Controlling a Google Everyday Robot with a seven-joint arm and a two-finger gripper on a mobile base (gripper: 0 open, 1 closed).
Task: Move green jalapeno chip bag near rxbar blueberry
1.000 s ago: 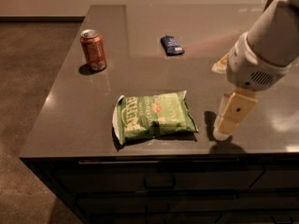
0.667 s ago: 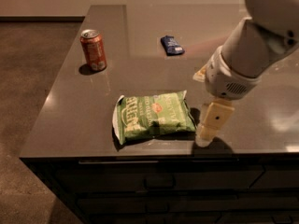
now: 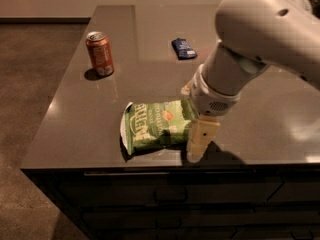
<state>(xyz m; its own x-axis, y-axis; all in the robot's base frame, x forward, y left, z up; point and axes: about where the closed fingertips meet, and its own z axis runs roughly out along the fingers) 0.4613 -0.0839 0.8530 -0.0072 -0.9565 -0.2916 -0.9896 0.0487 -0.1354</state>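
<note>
The hand (image 3: pixel 199 142) is at the chip bag (image 3: pixel 155 126), right edge; can't tell its grip. The blue bar (image 3: pixel 184 48) lies well apart, move not done.

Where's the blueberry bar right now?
The rxbar blueberry lies far back on the counter, right of the soda can; the pincer is up front beside the green jalapeno chip bag.

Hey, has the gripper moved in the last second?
Yes. The gripper has swung left, toward the can, and now sits at the right edge of the chip bag.
</note>
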